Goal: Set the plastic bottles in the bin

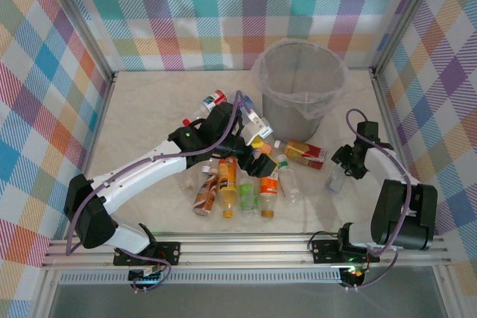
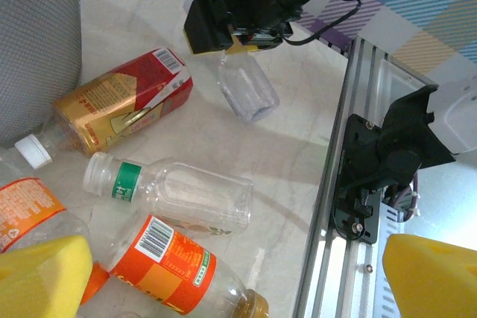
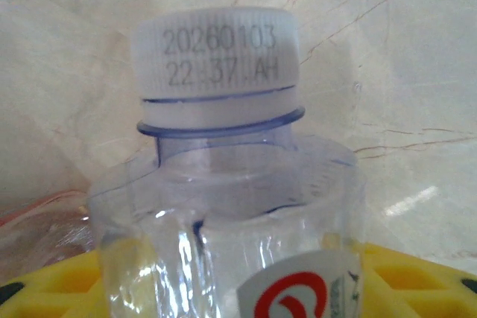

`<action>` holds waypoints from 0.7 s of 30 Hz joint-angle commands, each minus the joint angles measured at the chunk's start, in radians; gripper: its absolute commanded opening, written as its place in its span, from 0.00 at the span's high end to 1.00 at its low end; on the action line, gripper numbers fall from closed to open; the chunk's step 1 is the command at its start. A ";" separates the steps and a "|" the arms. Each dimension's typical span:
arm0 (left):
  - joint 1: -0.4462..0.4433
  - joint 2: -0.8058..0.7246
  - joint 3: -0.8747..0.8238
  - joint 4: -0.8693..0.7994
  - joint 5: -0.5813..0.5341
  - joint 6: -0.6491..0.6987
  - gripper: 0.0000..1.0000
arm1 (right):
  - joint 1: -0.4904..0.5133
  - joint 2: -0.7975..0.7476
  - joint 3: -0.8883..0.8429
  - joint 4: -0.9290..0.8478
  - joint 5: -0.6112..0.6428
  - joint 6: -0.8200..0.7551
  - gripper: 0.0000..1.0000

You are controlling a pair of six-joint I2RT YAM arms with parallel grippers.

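Left gripper (image 2: 238,279) hangs jaws wide apart over the plastic bottles (image 1: 246,184) just near of the bin (image 1: 294,113), while right gripper (image 1: 341,169) straddles a white-capped bottle (image 3: 223,206) at right, whether clamped I cannot tell

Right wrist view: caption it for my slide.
Clear plastic bottle with white date-stamped cap between yellow fingers of the right gripper.

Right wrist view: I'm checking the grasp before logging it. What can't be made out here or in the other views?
- Right wrist: clear bottle cut off by the bottom edge; whether the yellow pads press it is unclear.
- Top external: left arm covers part of the bottle pile; no sure count.
- Left wrist: bin cut off by the top and left edges.
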 commanded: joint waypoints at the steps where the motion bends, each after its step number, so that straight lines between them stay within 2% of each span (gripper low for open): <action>1: -0.012 -0.044 -0.008 0.061 -0.025 -0.028 0.00 | -0.001 -0.085 0.046 -0.069 0.029 -0.014 0.42; 5: -0.012 -0.084 -0.034 0.116 -0.064 -0.056 0.00 | -0.001 -0.196 0.099 -0.127 0.054 -0.030 0.43; 12: -0.011 -0.188 -0.149 0.325 -0.136 -0.098 0.00 | 0.001 -0.330 0.233 -0.217 0.065 -0.060 0.44; 17: -0.011 -0.263 -0.239 0.448 -0.227 -0.100 0.00 | 0.019 -0.360 0.370 -0.250 0.049 -0.078 0.45; 21: -0.011 -0.296 -0.277 0.503 -0.257 -0.087 0.00 | 0.057 -0.350 0.497 -0.258 0.048 -0.089 0.46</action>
